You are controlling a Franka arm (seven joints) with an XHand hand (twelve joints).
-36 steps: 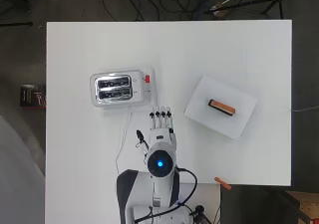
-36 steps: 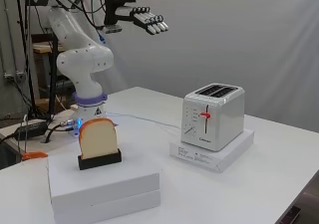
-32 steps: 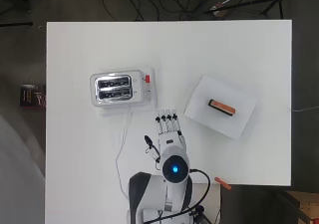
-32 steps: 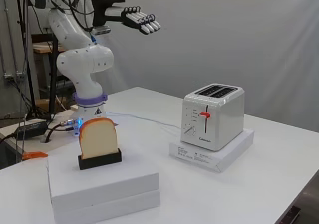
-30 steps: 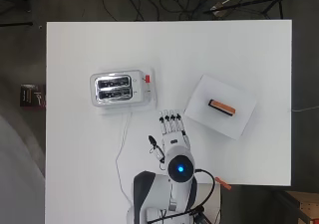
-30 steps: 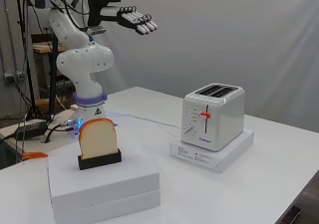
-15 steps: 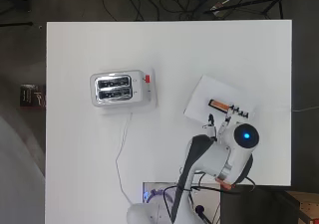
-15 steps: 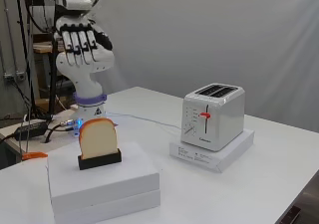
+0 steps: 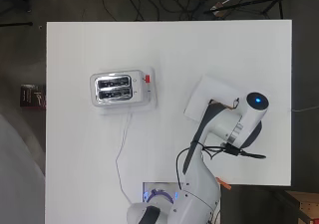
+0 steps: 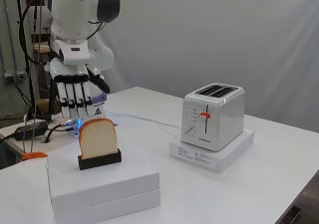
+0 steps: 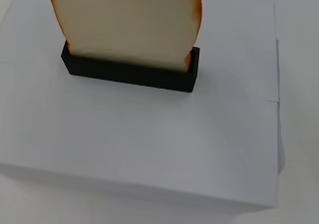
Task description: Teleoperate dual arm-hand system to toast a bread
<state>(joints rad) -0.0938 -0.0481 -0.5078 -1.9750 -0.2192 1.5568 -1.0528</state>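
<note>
Table [image 10: 279, 184] white, grey curtain behind | bread [image 10: 98, 138] upright in holder | robot hand [image 10: 75, 92] released, fingers straight

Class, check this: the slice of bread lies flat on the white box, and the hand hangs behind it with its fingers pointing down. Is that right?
Not quite. The slice of bread does not lie flat; it stands upright in a black holder on the white box, as the side view shows. The rest holds: the hand hangs behind it, fingers pointing down.

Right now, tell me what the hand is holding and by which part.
Nothing. The hand hangs with straight fingers above and behind the bread slice, which stands untouched in its black holder on the white box.
</note>
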